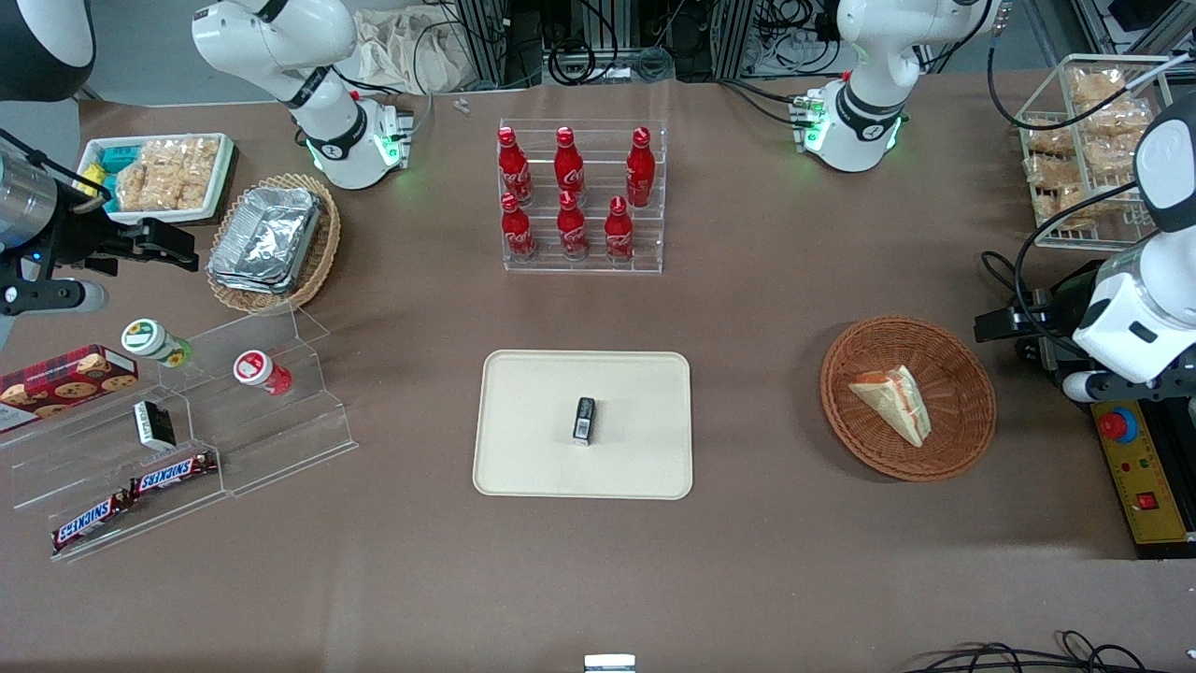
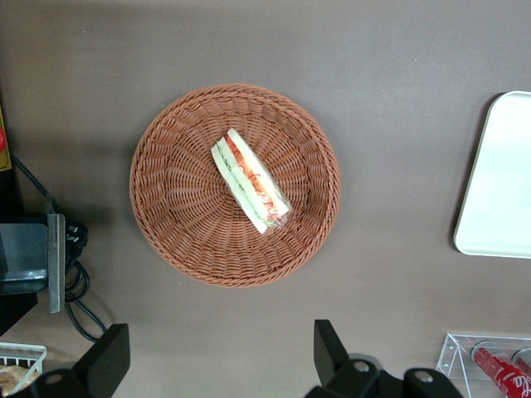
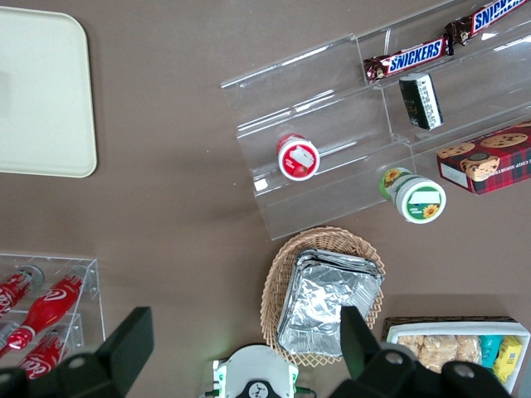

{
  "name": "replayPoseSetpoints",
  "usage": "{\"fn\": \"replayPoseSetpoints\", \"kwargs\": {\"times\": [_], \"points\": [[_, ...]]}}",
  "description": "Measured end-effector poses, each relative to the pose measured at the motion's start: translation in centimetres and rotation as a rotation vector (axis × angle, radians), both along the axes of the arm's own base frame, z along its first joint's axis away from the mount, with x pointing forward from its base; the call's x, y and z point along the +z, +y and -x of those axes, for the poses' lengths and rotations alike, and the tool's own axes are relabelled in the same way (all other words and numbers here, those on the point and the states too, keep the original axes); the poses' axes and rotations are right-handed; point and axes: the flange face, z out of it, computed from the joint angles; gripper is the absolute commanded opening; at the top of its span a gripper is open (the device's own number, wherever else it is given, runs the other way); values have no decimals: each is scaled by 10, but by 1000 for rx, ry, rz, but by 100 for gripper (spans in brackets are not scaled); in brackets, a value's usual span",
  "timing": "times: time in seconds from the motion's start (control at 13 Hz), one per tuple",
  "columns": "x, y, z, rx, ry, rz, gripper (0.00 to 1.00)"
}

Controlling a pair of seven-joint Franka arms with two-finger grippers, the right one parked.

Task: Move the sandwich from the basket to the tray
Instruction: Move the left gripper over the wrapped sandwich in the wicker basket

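The sandwich (image 1: 895, 402), a pale bread wedge with red and green filling along one edge, lies in the round reddish-brown wicker basket (image 1: 962, 439) toward the working arm's end of the table. In the left wrist view the sandwich (image 2: 249, 180) rests across the middle of the basket (image 2: 174, 215). My gripper (image 1: 1002, 324) hangs high beside the basket, at its edge farther from the tray. The gripper (image 2: 220, 332) is open and holds nothing. The cream tray (image 1: 533, 449) lies mid-table with a small black object (image 1: 584, 420) on it; the tray's edge (image 2: 498, 178) shows in the wrist view.
A clear rack of red cola bottles (image 1: 581, 196) stands farther from the front camera than the tray. A yellow control box with a red button (image 1: 1135, 467) and cables sit beside the basket. A wire basket of bagged snacks (image 1: 1089, 140) stands farther back.
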Motion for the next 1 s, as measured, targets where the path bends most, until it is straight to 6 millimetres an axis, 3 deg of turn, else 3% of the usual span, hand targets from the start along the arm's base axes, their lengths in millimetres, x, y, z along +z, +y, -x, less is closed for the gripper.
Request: {"fn": "replayPoseSetpoints", "kwargs": {"times": [0.54, 1.0], "points": [[-14, -1, -1, 7, 27, 0, 99], [-88, -4, 13, 64, 95, -9, 99]]}}
